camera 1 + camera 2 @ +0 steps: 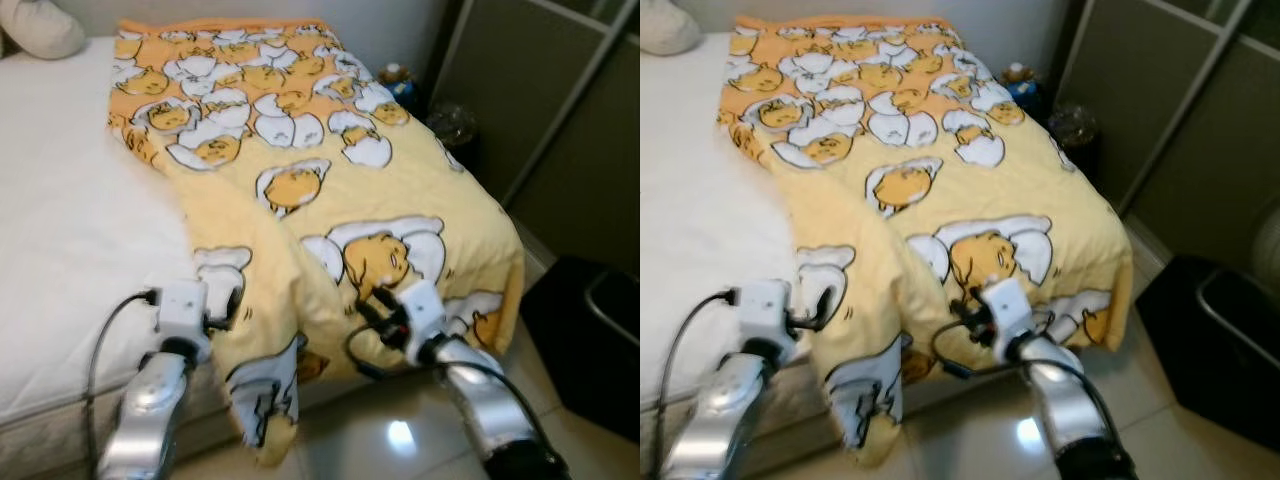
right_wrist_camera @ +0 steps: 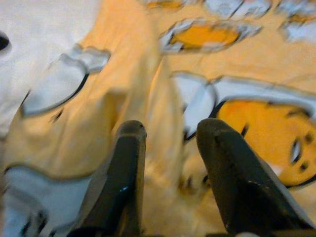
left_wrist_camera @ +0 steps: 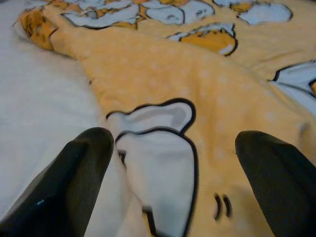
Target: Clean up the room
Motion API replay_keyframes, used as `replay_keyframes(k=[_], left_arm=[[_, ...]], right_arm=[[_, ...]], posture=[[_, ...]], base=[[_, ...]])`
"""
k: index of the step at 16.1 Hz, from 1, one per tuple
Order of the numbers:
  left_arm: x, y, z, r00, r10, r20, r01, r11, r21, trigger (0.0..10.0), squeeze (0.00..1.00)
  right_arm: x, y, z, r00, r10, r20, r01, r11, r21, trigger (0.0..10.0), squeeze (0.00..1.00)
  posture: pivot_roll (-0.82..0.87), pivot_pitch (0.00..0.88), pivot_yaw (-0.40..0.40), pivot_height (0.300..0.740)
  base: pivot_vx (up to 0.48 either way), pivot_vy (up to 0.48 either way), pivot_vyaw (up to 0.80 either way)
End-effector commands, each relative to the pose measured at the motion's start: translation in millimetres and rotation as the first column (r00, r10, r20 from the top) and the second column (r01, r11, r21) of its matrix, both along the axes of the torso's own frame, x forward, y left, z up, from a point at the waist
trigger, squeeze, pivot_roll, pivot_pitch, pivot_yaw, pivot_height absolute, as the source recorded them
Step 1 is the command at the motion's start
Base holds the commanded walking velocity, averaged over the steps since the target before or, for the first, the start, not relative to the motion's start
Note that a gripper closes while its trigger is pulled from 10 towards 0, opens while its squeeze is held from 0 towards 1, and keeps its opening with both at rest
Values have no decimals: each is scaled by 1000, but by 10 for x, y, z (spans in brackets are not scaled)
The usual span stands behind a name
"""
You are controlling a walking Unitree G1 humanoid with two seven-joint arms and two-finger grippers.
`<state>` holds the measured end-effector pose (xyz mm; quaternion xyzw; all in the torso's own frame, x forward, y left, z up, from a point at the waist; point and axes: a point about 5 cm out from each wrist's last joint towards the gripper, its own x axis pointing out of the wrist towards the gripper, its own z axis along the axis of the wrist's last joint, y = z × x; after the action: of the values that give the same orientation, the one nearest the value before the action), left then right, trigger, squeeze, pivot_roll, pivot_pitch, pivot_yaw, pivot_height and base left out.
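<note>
Here I see a yellow blanket point(image 1: 330, 190) printed with cartoon eggs, spread over the right side of a white bed point(image 1: 70, 240), its near corner hanging toward the tiled floor point(image 1: 400, 430). My left gripper point(image 3: 173, 163) hovers at the blanket's left edge, fingers spread wide apart. My right gripper point(image 2: 170, 148) hovers over the blanket near the bed's foot, fingers narrowly parted above a raised fold of fabric. A pillow point(image 1: 45, 25) lies at the far corner.

We see a yellow blanket point(image 1: 330, 190) printed with white eggshells and orange yolk figures, spread rumpled over the bed point(image 1: 70, 240). It stretches ahead of both claws, with a raised fold between them and one corner drooping off the bed's edge below the left claw point(image 3: 173, 163).
</note>
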<state>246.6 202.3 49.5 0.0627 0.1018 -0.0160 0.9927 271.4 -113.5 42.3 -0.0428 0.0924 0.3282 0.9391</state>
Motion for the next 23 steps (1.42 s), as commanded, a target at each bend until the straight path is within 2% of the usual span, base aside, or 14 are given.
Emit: replay_keyframes(k=[1,7,8,9,10,11,13,14,15,17,19,21,22,23], left_arm=[[55,-116,56,999,-34,25,35,999,-19,10000,0],[48,0,-28,1000,-18,-19,18,1000,-11,10000,0],[44,29,-39,999,-22,-31,21,1000,-9,10000,0],[43,52,-48,999,-25,-41,24,1000,-13,10000,0],[43,66,-56,998,-31,-50,30,999,-11,10000,0],[44,80,-71,996,-60,-62,60,998,-8,10000,98],[13,33,-186,969,-207,-133,207,978,-14,10000,0],[1,10,-234,948,-272,-168,278,960,16,10000,0],[1,10,-234,948,-272,-168,278,960,16,10000,0],[39,18,-284,915,-335,-224,361,929,85,10000,0],[99,14,-275,915,-338,-220,357,932,56,10000,0],[94,-45,-345,896,-363,-254,387,921,49,10000,4],[68,-74,-388,884,-382,-271,407,912,41,10000,1000],[45,-94,-415,872,-400,-283,427,903,39,10000,1000]], right_arm=[[-25,-175,-59,998,-59,-12,58,997,-53,10000,0],[-102,-273,-33,997,-75,-1,74,997,-32,10000,0],[-130,-295,-25,998,-65,-15,65,998,1,10000,867],[-154,-314,-14,998,-55,-18,55,998,29,10000,1000],[-165,-321,-11,999,-50,-21,51,998,34,10000,1000],[-188,-341,-5,999,-43,-27,44,998,46,10000,1000],[-253,-376,23,999,40,-25,-38,997,60,10000,1000],[-260,-409,39,997,70,-25,-68,996,59,10000,1000],[-260,-409,39,997,70,-25,-68,996,59,10000,1000],[-251,-508,103,987,153,-43,-150,987,49,10000,1000],[-246,-605,118,975,210,-67,-210,978,2,10000,1000],[-260,-633,138,956,277,-98,-278,961,6,10000,1000],[-284,-622,141,940,320,-119,-322,947,3,10000,1000],[-301,-618,137,929,345,-135,-349,937,-3,10000,1000]], posture=[[19,0,-30,740],[3,0,-20,740],[3,0,-20,740],[1,0,-17,740],[2,0,-16,740],[2,0,-15,740],[0,0,-5,740],[-4,0,-2,740],[-4,0,-2,740],[-15,0,11,740],[-18,0,7,740],[-18,0,3,740],[-24,0,4,740],[-24,0,4,740]], base=[[472,0,0],[0,0,0],[0,0,0],[0,0,0],[0,0,0],[0,0,0],[0,0,0],[0,0,0],[0,0,0],[0,0,0],[0,0,0],[0,0,0],[0,0,0],[0,0,0]])
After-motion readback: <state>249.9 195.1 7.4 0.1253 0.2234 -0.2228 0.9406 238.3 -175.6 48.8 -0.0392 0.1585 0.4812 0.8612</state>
